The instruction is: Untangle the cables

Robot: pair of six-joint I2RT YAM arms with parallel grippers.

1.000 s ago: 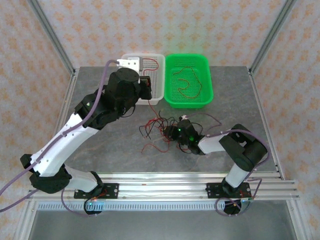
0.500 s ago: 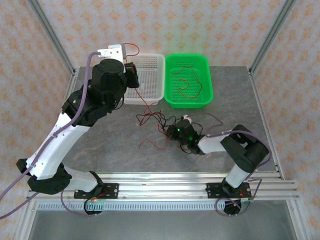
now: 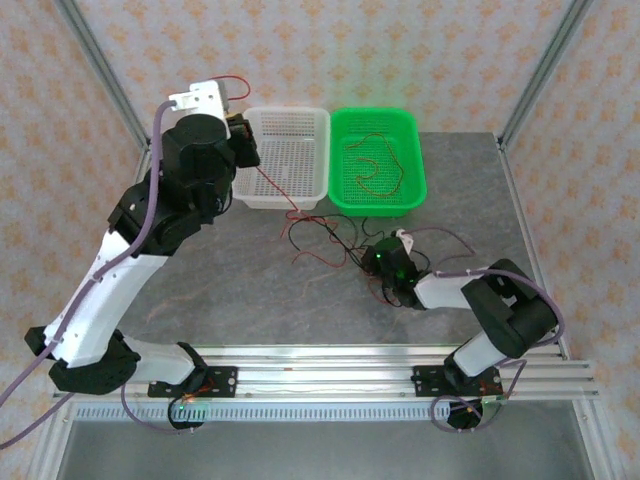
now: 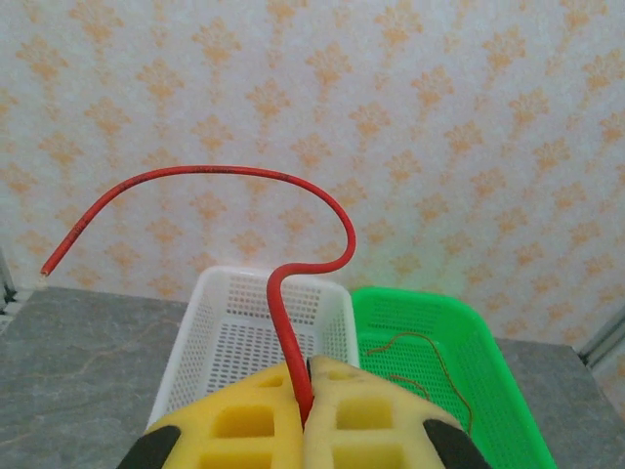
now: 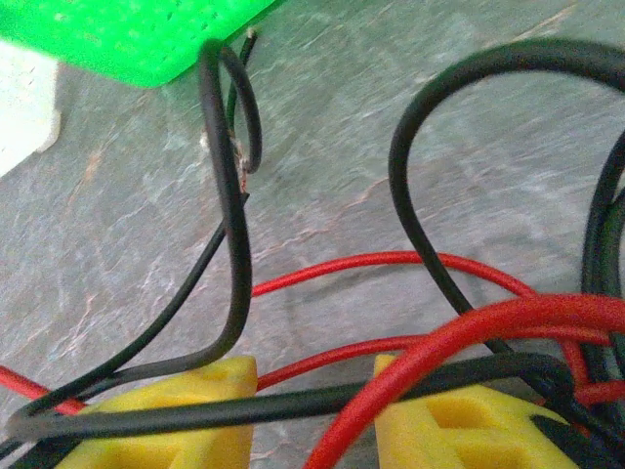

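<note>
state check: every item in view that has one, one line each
left gripper: shut on red cable, raised.
red cable: one end held, the rest trailing down into the tangle.
right gripper: open, cables crossing its gap.
tangle: red and black cables intertwined on the table.
white basket: empty.
green basket: holds loose red cables.

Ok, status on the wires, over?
Left hand shut on a red wire, raised beside the white basket. Right hand open, low on the tangle. Red wire runs back into the tangle, not free.
</note>
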